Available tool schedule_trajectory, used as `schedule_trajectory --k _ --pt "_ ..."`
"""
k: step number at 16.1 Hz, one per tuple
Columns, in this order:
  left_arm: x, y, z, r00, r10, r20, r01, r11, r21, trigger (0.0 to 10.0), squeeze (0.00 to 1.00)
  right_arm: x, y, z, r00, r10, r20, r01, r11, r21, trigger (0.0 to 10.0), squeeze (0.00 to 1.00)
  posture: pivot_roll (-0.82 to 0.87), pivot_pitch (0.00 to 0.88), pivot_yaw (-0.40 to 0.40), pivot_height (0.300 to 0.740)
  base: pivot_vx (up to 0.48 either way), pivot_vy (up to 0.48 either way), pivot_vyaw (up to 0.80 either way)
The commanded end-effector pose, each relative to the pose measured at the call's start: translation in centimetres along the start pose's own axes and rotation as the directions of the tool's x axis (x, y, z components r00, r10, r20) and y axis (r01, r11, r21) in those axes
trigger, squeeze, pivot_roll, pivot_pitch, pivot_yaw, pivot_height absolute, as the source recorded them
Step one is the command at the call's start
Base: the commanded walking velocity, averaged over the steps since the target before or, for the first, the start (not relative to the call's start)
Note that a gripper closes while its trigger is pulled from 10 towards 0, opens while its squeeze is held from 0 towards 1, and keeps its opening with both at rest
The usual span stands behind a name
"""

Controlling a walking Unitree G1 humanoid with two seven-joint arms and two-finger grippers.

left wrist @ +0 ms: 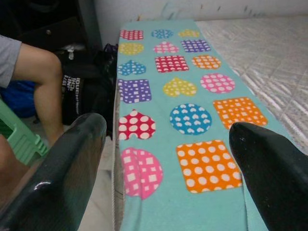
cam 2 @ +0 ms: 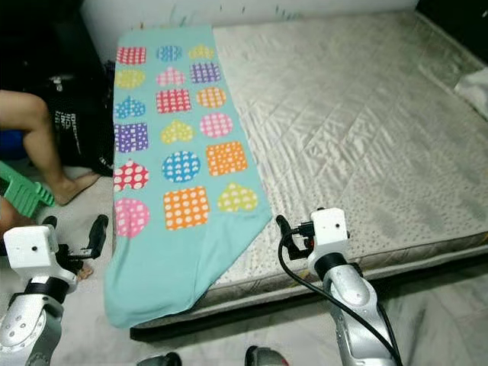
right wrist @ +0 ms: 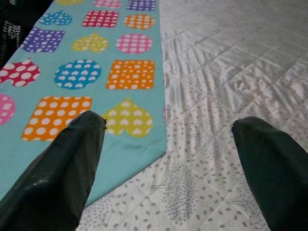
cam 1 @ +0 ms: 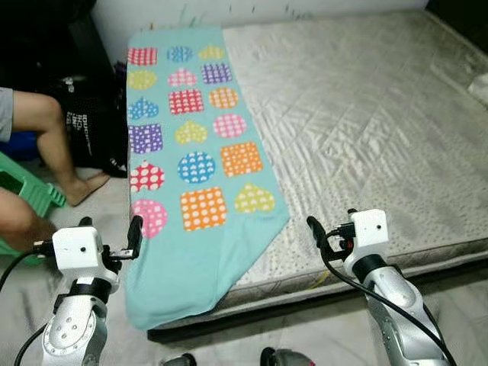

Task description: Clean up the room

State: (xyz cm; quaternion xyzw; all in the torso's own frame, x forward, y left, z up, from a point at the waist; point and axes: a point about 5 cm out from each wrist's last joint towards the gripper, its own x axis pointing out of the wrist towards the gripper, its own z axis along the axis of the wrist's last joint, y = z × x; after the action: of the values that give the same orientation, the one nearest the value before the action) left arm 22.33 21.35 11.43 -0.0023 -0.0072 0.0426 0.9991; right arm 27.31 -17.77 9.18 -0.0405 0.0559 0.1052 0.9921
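Note:
A teal blanket (cam 1: pixel 200 252) printed with dotted hearts, circles and squares lies in a long strip along the left side of a bare quilted mattress (cam 1: pixel 366 114). Its near end hangs over the mattress's front left corner. My left gripper (cam 1: pixel 110 229) is open, held low by that hanging end, just left of the blanket edge. In the left wrist view its black fingers (left wrist: pixel 57 173) frame the blanket (left wrist: pixel 192 86). My right gripper (cam 1: pixel 332 221) is open above the mattress's front edge, right of the blanket's pointed corner (right wrist: pixel 134 144).
A person sits at the left with bare legs (cam 1: pixel 53 137) and a foot on the floor beside a green stool (cam 1: pixel 23 191). A black bag (cam 1: pixel 91 114) leans against the mattress side. A white item (cam 1: pixel 480 88) lies at the mattress's right edge.

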Motion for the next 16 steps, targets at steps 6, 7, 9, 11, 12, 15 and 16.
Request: schedule_trajectory --k 6,7,9,11,12,15,16 --pt "1.0 -0.5 0.9 1.0 -0.023 0.015 0.023 1.0 0.005 10.0 0.0 -0.4 0.2 -0.1 1.0 0.006 -0.008 -0.006 1.0 0.002 10.0 0.0 -0.12 0.239 0.032 0.68 0.0 0.0 0.0" --pt "1.0 -0.4 0.9 1.0 -0.019 0.018 0.019 1.0 0.007 10.0 0.0 -0.3 0.3 -0.1 1.0 0.011 -0.01 -0.011 1.0 0.0 10.0 0.0 -0.12 0.242 0.03 0.67 0.0 0.0 0.0" --pt "1.1 -0.3 0.9 1.0 -0.001 0.016 0.001 1.0 -0.001 10.0 0.0 -0.1 0.4 0.0 1.0 0.018 -0.011 -0.018 1.0 0.0 10.0 0.0 -0.12 0.246 0.026 0.635 0.0 0.0 0.0" --pt "1.1 -0.4 0.9 1.0 0.0 0.014 0.0 1.0 -0.003 10.0 0.0 -0.1 0.4 0.1 1.0 0.022 -0.009 -0.022 1.0 -0.001 10.0 0.0 -0.12 0.246 0.027 0.61 0.0 0.0 0.0" --pt "1.1 -0.4 0.9 1.0 -0.001 0.014 0.001 1.0 -0.004 10.0 0.0 0.0 0.4 0.1 1.0 0.022 -0.008 -0.022 1.0 -0.002 10.0 0.0 -0.12 0.246 0.027 0.605 0.0 0.0 0.0" --pt "1.4 -0.7 0.9 1.0 -0.003 0.013 0.003 1.0 -0.01 10.0 0.0 0.0 0.3 0.2 1.0 0.021 -0.006 -0.022 1.0 -0.004 10.0 0.0 -0.13 0.247 0.029 0.565 0.0 0.0 0.0" --pt "1.5 -0.8 0.9 1.0 -0.003 0.014 0.003 1.0 -0.01 10.0 0.0 0.0 0.3 0.2 1.0 0.02 -0.004 -0.021 1.0 -0.004 10.0 0.0 -0.13 0.247 0.029 0.555 0.0 0.0 0.0"
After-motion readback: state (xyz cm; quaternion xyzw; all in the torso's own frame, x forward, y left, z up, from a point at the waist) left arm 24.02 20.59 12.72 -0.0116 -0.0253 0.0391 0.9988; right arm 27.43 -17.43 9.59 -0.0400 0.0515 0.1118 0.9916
